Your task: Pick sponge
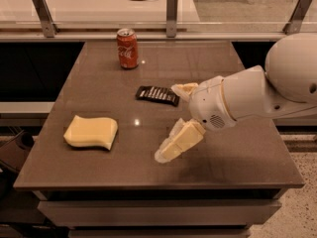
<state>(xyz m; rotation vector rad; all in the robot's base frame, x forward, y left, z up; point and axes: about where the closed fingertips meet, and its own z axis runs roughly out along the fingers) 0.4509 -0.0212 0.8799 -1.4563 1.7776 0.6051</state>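
The sponge (91, 132) is a pale yellow, wavy-edged foam block lying flat near the table's front left. My gripper (169, 123) hangs over the middle of the table, to the right of the sponge and apart from it. It is open and empty. One pale yellow finger (177, 143) points down-left toward the front of the table. The other finger (184, 89) is beside the candy bar wrapper.
A red soda can (127, 48) stands upright at the back of the brown table (237, 157). A dark flat candy bar wrapper (157, 95) lies mid-table, just left of my upper finger. A railing with metal posts (172, 9) runs behind the table.
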